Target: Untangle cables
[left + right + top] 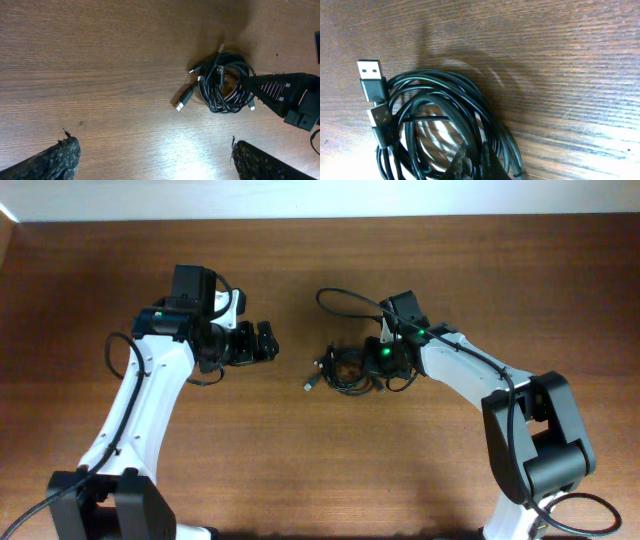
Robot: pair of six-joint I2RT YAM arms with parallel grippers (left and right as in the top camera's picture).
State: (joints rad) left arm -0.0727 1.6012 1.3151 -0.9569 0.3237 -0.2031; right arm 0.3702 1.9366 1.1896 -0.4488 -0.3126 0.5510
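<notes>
The cables (345, 368) lie as one small black coiled bundle in the middle of the wooden table, with plug ends sticking out to the left. The bundle also shows in the left wrist view (225, 85) and fills the right wrist view (435, 115), where two USB plugs lie at the left. My right gripper (368, 364) is at the bundle's right edge, its fingertips (475, 161) pressed together on strands of the coil; it also shows in the left wrist view (252, 82). My left gripper (268, 342) is open and empty to the left of the bundle, its fingers wide apart (150, 152).
A thicker black wire fixed to the right arm (345, 298) loops just behind the bundle. A loose USB plug (181, 104) points toward my left gripper. The table's far edge (320, 218) runs along a pale wall.
</notes>
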